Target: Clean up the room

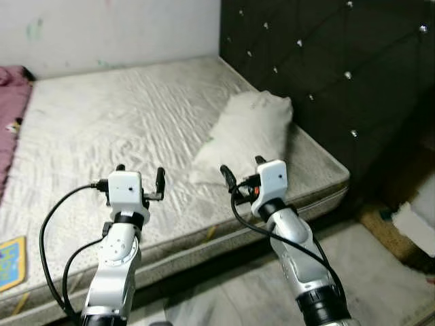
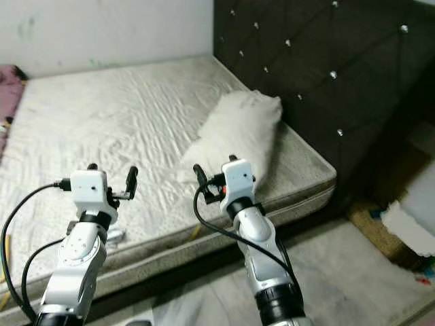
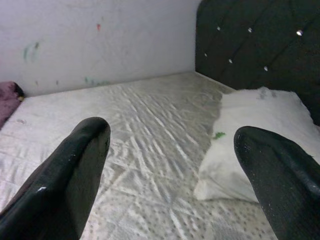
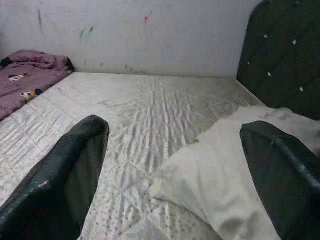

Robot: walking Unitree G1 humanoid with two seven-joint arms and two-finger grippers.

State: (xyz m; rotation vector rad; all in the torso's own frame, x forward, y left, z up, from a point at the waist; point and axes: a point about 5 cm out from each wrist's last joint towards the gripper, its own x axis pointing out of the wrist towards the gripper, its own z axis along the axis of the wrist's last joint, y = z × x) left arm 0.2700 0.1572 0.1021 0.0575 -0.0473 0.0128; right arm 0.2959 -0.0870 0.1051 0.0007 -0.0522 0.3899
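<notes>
White pillow [image 1: 246, 134] lies on the bare quilted mattress [image 1: 115, 129], up against the black tufted headboard [image 1: 326, 61]. Left tool [image 1: 140, 178] and right tool [image 1: 240, 171] both hover over the mattress's near edge, fingers apart, empty, the right one just short of the pillow. Purple blanket [image 4: 30, 67] is bunched at the far left side by the wall.
</notes>
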